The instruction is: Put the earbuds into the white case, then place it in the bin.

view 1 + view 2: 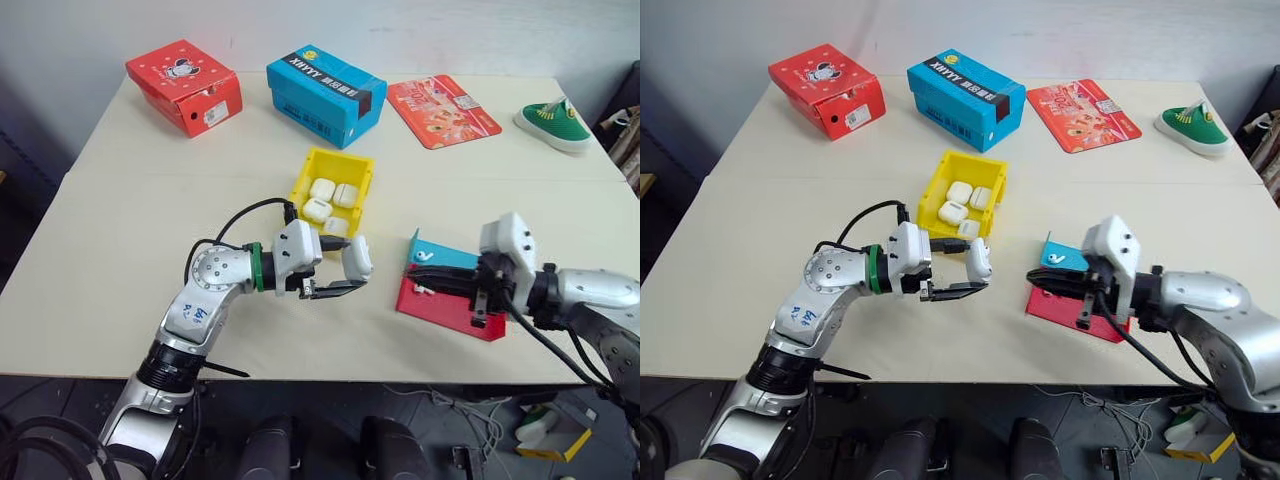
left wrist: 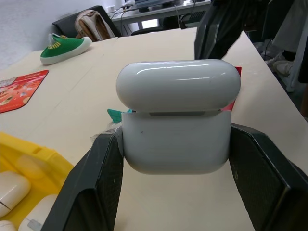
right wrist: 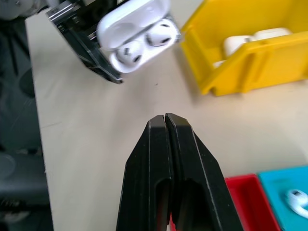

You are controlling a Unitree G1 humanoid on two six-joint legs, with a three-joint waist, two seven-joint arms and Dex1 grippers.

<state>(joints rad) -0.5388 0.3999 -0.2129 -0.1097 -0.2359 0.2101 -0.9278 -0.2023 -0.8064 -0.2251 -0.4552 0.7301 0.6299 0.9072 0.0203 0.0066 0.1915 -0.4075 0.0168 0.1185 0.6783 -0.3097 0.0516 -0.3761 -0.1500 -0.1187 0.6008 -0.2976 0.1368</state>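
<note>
Two earbuds (image 3: 144,43) seated in white case (image 1: 356,257), clamped by left gripper (image 1: 335,268); right gripper (image 3: 165,126) pinched together, empty; blue box (image 1: 326,92) lettering upside down, unreadable.

Both arms (image 1: 215,275) level, right jaws closed

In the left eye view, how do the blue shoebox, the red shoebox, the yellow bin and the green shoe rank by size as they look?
1. blue shoebox
2. red shoebox, nearly the same; the order of these two is unsure
3. yellow bin
4. green shoe, smallest

All but the bin lie toward the table's far side, so nearness matters little.
</note>
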